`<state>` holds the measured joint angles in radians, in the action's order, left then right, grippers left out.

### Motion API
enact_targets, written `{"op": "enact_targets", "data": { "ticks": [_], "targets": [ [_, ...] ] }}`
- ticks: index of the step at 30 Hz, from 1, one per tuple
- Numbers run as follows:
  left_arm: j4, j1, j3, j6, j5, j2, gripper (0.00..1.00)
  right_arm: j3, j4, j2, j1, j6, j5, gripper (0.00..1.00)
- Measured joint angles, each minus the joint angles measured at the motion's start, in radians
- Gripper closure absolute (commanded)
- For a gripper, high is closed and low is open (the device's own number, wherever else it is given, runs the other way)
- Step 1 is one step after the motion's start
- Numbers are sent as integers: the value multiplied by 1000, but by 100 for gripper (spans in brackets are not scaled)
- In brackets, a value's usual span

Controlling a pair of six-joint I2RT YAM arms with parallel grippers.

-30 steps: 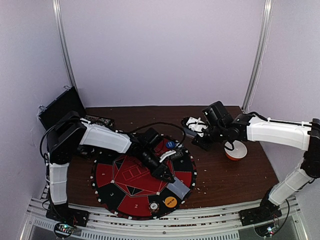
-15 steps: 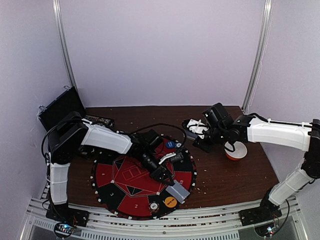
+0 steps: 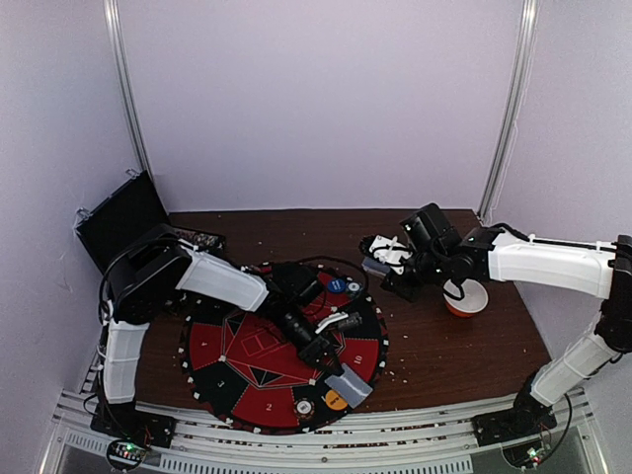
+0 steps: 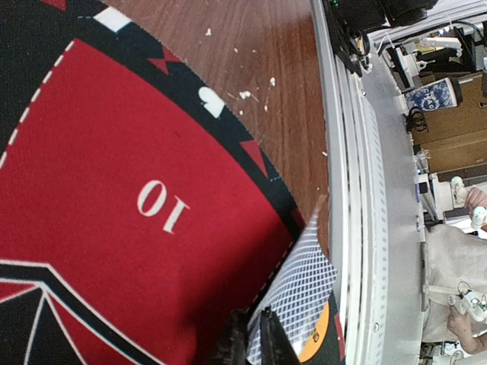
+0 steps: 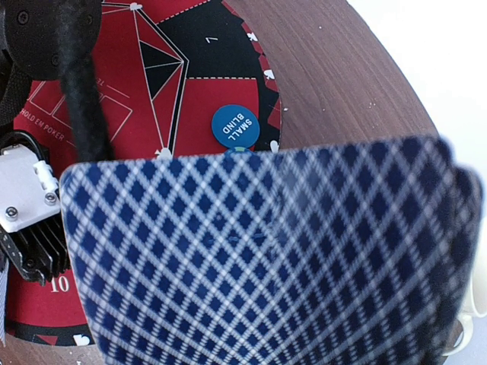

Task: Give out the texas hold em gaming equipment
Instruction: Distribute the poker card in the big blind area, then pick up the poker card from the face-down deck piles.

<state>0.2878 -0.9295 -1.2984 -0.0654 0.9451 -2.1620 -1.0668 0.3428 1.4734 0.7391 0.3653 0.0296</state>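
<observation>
From above, the left claw (image 3: 333, 362) sits low over the near-right edge of the round mat (image 3: 212, 351). Its tips are at a single card (image 3: 353, 385) lying just beside an orange chip (image 3: 337, 400). The right claw (image 3: 385, 275) pinches a stack of cards (image 3: 373, 265) above the table (image 3: 444, 346), near the bowl (image 3: 466, 299).

At the left wrist, the fingers (image 4: 232, 348) stand close together at the card (image 4: 297, 293). I cannot tell whether they grip it.

At the right wrist, the stack (image 5: 259, 251) fills the lower view. A blue chip (image 5: 234, 125) lies on the mat (image 5: 198, 99).
</observation>
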Motion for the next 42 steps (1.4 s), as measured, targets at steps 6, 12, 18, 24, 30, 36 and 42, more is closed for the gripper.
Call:
{"op": "enact_targets", "data": {
  "ticks": [6,12,18,24,30,36,42],
  "targets": [
    [-3,0,-2,-10,-6,2,70,0,6,0,0,0,0,67],
    [-9,1,-3,-29,-6,7,61,0,9,0,0,1,0,67],
    [-33,37,17,-45,-44,86,46,0,24,-11,0,1,9,67],
    [-109,131,100,-56,-55,296,38,-8,37,-36,0,6,11,67],
    [-246,203,190,-142,-82,434,24,-10,42,-36,14,5,6,67],
    [-583,263,318,-429,-157,533,11,-31,19,-28,88,0,-20,67],
    [-629,238,258,-496,-202,512,3,-92,-19,25,163,-6,-54,67]
  ]
}}
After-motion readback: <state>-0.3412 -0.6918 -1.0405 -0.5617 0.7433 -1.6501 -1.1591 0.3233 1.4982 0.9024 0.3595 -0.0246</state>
